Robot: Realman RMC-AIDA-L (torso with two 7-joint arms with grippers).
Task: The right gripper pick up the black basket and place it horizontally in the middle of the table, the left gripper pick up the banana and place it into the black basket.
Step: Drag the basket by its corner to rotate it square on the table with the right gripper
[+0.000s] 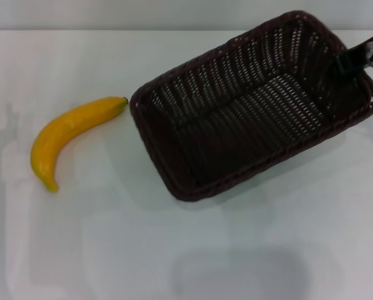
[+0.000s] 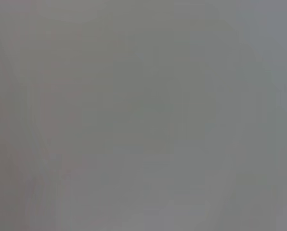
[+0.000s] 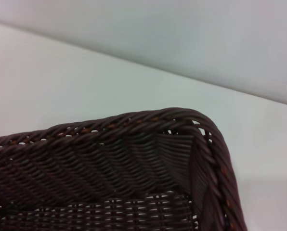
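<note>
One right gripper [image 1: 360, 55] at black basket [image 1: 249, 112] rim; banana [image 1: 71, 140] beside

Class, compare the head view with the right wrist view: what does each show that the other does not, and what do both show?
Only the head view shows the banana, its stem tip close to the black basket, the whole basket, and the right tool at its far right rim. Only the right wrist view shows the braided rim corner close up. Both show the basket and the white table.
</note>
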